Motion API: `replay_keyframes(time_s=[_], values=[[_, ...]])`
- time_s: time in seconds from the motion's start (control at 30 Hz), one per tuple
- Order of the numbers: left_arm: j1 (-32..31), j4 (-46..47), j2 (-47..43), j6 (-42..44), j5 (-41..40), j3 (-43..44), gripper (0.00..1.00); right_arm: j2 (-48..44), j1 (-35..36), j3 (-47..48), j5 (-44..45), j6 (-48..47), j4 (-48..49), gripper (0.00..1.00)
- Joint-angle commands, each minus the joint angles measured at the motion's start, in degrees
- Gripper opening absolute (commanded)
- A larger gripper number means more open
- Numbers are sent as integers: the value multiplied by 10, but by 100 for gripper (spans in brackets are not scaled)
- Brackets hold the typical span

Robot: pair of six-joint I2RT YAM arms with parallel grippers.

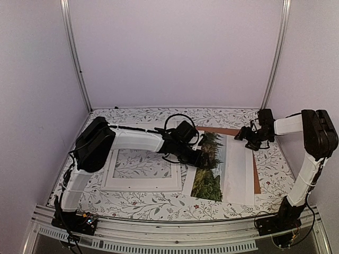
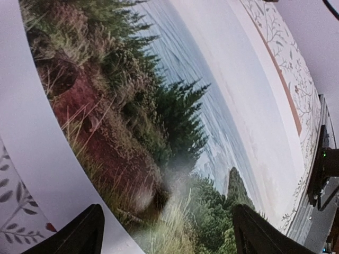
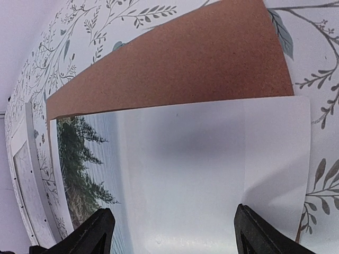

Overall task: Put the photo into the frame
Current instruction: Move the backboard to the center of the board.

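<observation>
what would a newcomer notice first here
The landscape photo lies right of centre on the flowered table, over a brown board. The left gripper hovers open over its trees, the right gripper over its far white edge. The white frame lies empty at left.

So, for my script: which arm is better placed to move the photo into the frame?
Likely left: the left end effector, open, hangs over the photo's side nearest the frame; the right end effector is at its far corner.
</observation>
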Motion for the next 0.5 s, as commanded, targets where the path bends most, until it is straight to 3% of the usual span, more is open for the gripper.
replay_keyframes(time_s=[0.0, 0.2, 0.47], values=[[43, -18, 23, 5, -10, 13, 87, -15, -3, 29, 16, -28, -22, 83], [48, 32, -35, 29, 1, -17, 91, -86, -3, 11, 41, -69, -64, 84], [49, -42, -23, 10, -30, 8, 90, -169, -3, -75, 22, -74, -99, 82]])
